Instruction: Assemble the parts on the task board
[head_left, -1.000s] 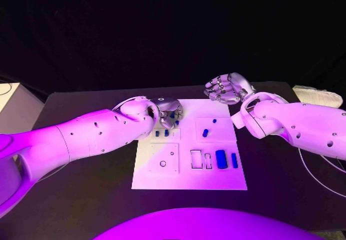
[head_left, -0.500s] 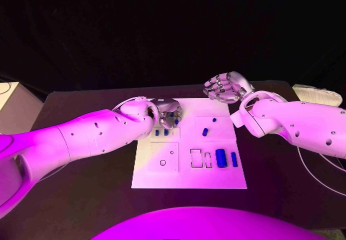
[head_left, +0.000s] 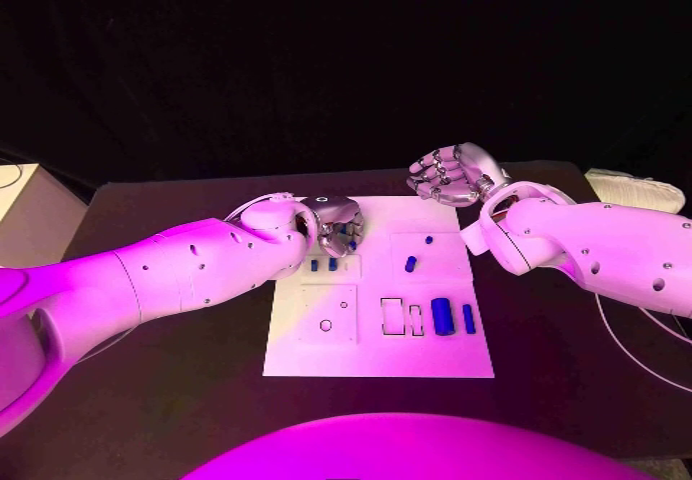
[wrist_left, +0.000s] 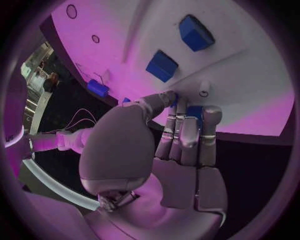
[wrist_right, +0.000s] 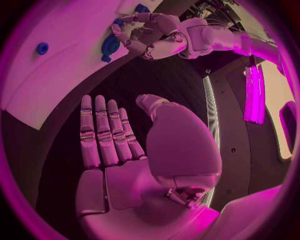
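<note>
Our left hand (head_left: 338, 222) pinched a blue part (wrist_left: 194, 111) at the board's (head_left: 378, 350) far edge; a slip could drop it. Right hand (head_left: 451, 175) hovered, fingers apart, holding nothing.

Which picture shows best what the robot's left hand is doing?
The left wrist view: the left hand has its fingertips on a blue piece on the white board. The head view shows it small, fingers hidden; the right wrist view shows it far off.

Left hand (head_left: 335, 222) fingers curled down, right hand (head_left: 453, 175) flat, fingers straight
</note>
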